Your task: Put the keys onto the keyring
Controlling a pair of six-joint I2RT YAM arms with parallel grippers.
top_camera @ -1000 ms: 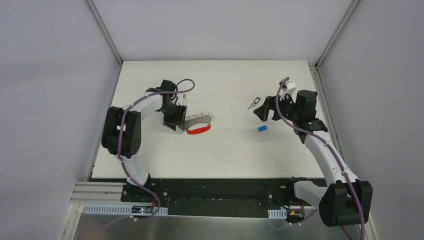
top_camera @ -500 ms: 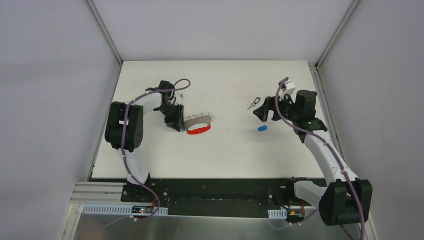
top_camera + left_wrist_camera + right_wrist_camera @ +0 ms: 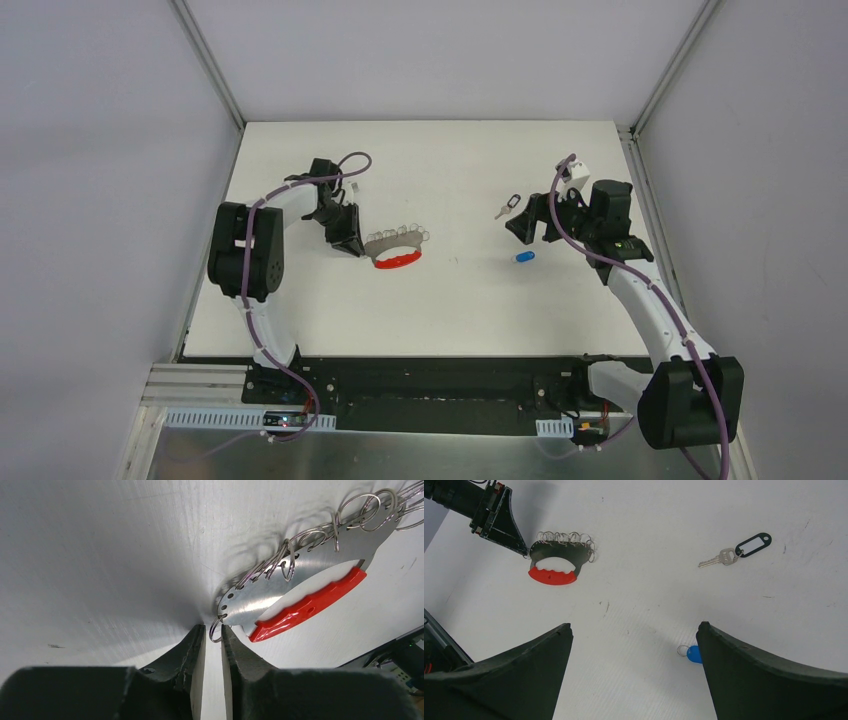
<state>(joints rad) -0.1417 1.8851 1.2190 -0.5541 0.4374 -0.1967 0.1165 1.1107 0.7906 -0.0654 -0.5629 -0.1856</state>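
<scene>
The keyring lies left of the table's middle: a silvery plate with a red curved grip and a row of small rings. My left gripper sits at its left end. Its fingertips stand a narrow gap apart around the end ring, which touches the right finger only. Two keys lie on the right: a silver one with a dark tag and a blue-headed one. My right gripper hovers wide open between them, and the blue key lies just inside its right finger.
The white table is walled by grey panels at the left, right and back. Both arm bases stand on the black rail at the near edge. In the right wrist view the keyring and the silver key lie far ahead.
My left gripper has closed most of the way and turned at the keyring's left end, with its elbow swinging back. The right arm, the keys and the keyring have stayed put.
</scene>
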